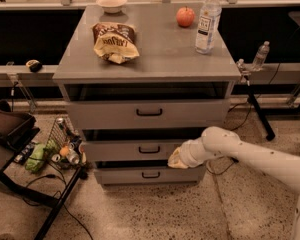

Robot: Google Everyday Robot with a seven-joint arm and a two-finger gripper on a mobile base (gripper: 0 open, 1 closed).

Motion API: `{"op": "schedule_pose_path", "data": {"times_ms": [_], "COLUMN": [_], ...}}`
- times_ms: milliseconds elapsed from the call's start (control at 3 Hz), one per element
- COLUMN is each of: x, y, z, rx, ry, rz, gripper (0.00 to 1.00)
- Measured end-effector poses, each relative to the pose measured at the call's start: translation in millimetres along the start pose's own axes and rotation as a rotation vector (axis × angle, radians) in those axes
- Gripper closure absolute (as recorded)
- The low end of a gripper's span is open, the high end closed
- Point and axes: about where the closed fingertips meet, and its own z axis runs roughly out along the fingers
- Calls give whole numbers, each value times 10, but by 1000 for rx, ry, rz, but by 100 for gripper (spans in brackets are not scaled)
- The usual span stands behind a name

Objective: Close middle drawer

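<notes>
- A chip bag lies at the left of the grey tabletop.
- Below it, the middle drawer sits between two other fronts, a dark gap above it.
- The pincer is at that front's right end; how wide it stands I cannot tell.
- An apple and a bottle stand at the right.
</notes>
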Motion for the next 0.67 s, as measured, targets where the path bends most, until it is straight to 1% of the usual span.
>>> {"op": "schedule_pose_path", "data": {"times_ms": [333,667], "x": [-268,-454], "y": [600,1174], "z": [-538,-1058], "rx": [-119,-208], "ry": [204,350], "rz": [-9,57], "gripper": [100,100]}}
